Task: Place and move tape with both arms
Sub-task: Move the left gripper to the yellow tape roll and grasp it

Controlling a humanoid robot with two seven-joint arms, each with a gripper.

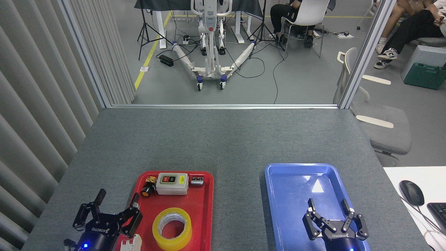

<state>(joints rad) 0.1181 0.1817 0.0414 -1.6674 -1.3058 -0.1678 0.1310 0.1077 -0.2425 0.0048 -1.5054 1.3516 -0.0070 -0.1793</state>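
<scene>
On the grey tabletop (223,139) you have two trays near its front edge: a red tray (205,209) left of centre and a blue tray (278,195) right of centre, well apart with bare felt between them.

You will find the tape (172,228) lying flat in the front half of the red tray, core opening facing up, its yellow band ringing a white core. It touches neither gripper. Along the far edge of the same tray you have a grey switch box (172,183) with red and black buttons, a small black-and-yellow push-button part (149,186) just beside it on the left, and a small dark block (197,180) just beside it on the right. A white plastic part (129,243) sits at the front left corner of the red tray, cut off by the lower frame edge.

Your left gripper (117,202) stands at the red tray's left edge, fingers spread wide, holding nothing; one finger reaches over the tray rim, the other is over the felt. The tape lies just to its right.

Your right gripper (328,205) hangs over the front part of the blue tray, fingers also spread wide and empty.

Beyond the tabletop's right edge, a black mouse (411,192) and a keyboard corner (438,211) rest on a white desk (393,174).
</scene>
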